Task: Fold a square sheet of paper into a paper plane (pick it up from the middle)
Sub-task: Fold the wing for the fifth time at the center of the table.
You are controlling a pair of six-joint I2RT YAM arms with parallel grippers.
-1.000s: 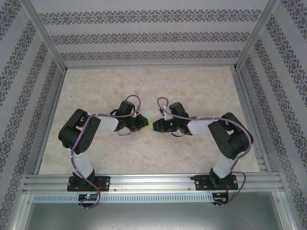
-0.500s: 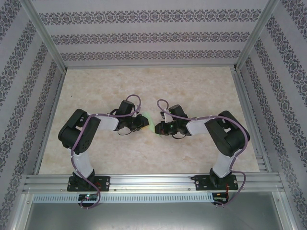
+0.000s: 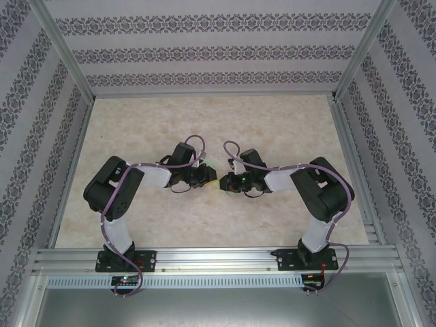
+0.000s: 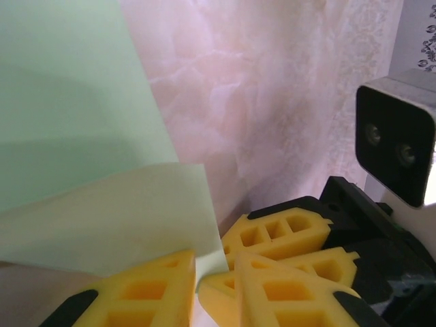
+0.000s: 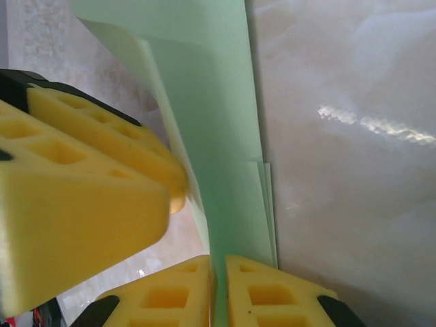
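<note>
The folded paper (image 4: 68, 102) is gripped from one side, left jaws part open at it and right jaws closed on it.

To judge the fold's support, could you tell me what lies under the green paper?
The marbled tabletop shows beside the green paper; whatever lies directly beneath the sheet is covered.
</note>
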